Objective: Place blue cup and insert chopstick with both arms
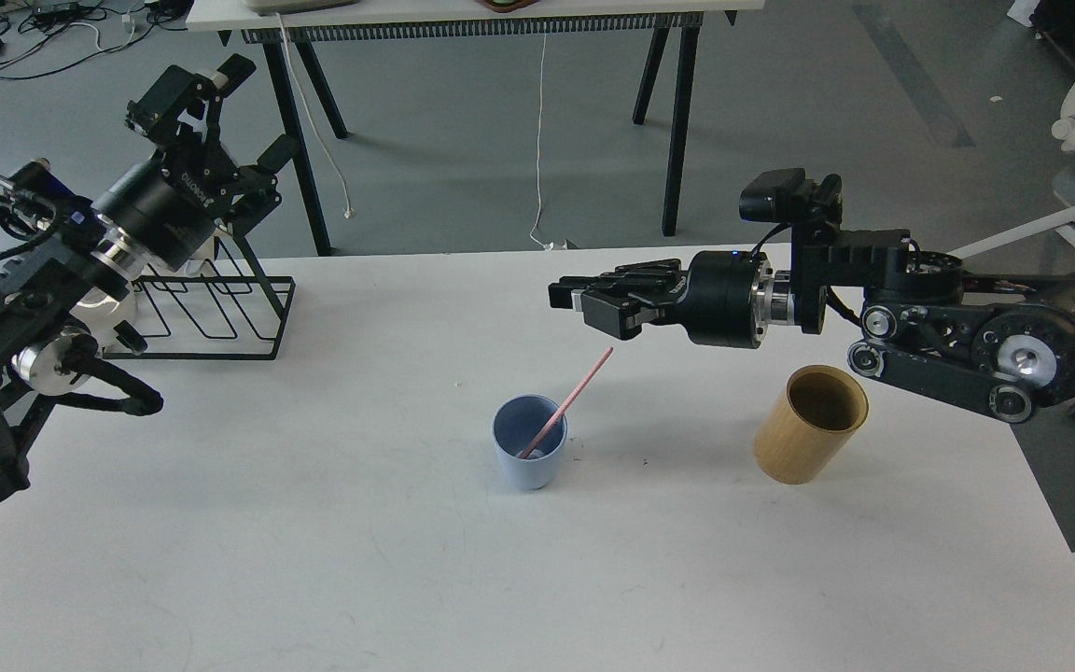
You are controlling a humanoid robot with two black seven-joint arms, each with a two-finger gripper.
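Observation:
A blue cup (529, 457) stands upright near the middle of the white table (314, 523). A pink chopstick (573, 397) rests in it, its lower end inside the cup, leaning up and to the right over the rim. My right gripper (580, 301) is open and empty, above and to the right of the cup, clear of the chopstick's top end. My left gripper (234, 112) is raised at the far left above the wire rack, open and empty.
A black wire rack (220, 317) stands at the table's back left. A tan wooden cylinder cup (810, 425) stands to the right of the blue cup, under my right arm. Another table's legs (677, 121) stand beyond the far edge.

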